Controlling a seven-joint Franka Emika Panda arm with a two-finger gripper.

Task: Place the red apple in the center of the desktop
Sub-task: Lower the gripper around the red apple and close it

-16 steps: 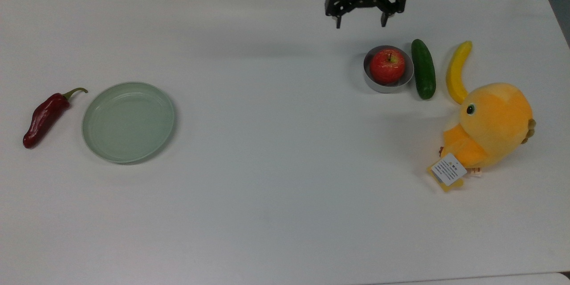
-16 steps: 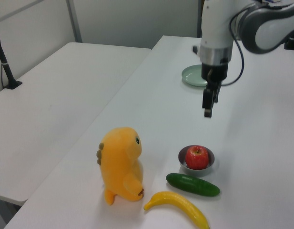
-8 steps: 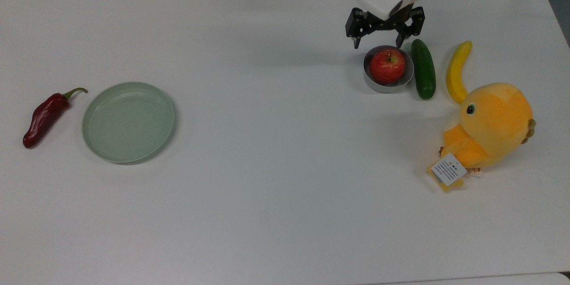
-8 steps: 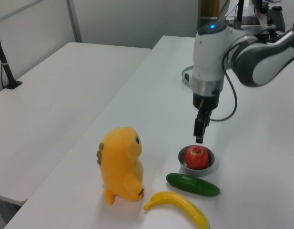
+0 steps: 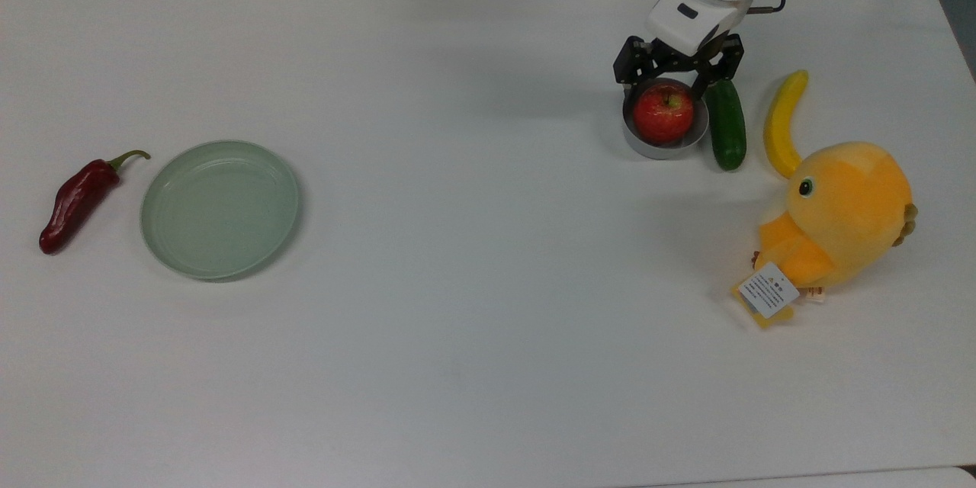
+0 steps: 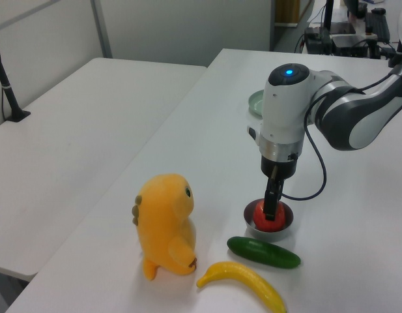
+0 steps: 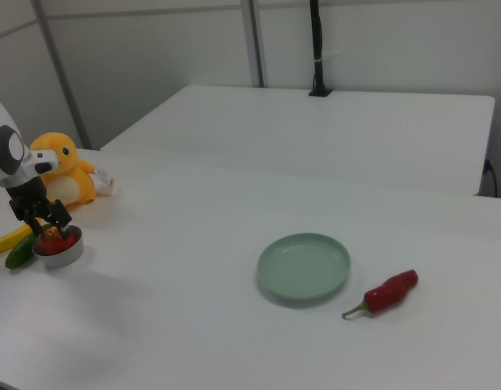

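A few seconds have brought the black two-finger pincer [image 5: 679,80] down from clear air; it now straddles, spread wide, the glossy round red apple [image 5: 663,113] in its small grey metal bowl [image 5: 648,146]. Grasp looks imminent; the white table [image 5: 473,259] centre awaits.

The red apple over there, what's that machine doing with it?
A robot arm has its claw open, with a finger on either side of the red apple, which sits in a small grey bowl beside a cucumber, a banana and a yellow plush toy. It hasn't lifted the apple yet. The middle of the white table is where the apple is meant to go. A green plate and a chili pepper lie at the far end.
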